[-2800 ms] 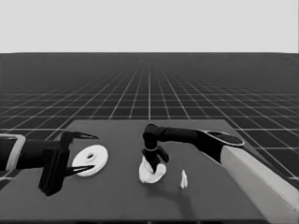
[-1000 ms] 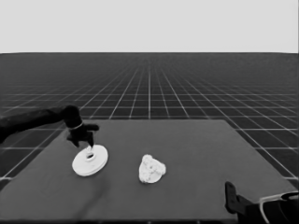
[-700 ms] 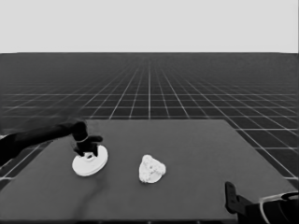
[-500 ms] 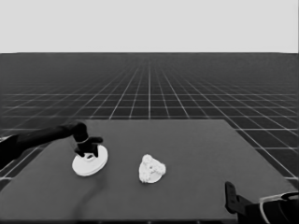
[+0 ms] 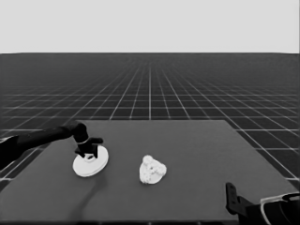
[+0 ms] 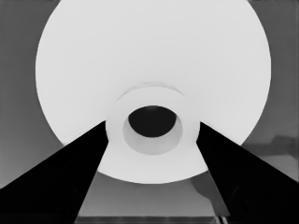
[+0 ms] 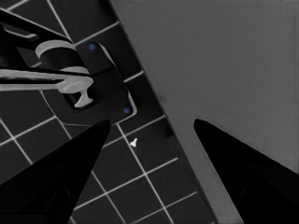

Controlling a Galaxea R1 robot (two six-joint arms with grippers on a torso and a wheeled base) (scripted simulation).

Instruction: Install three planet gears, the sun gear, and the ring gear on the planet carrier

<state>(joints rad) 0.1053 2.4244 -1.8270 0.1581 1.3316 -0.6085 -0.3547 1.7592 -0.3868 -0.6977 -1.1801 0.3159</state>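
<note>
Left wrist view shows the left gripper [image 6: 152, 128] with fingers apart astride the raised hub of the ring gear [image 6: 154, 60], directly below; right arm parked.

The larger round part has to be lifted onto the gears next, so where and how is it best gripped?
Probably by the raised hub around its centre hole, from straight above. The larger round part lies flat, its rim too wide to span, and the left claw already straddles that hub with fingers open. The right claw is parked.
</note>
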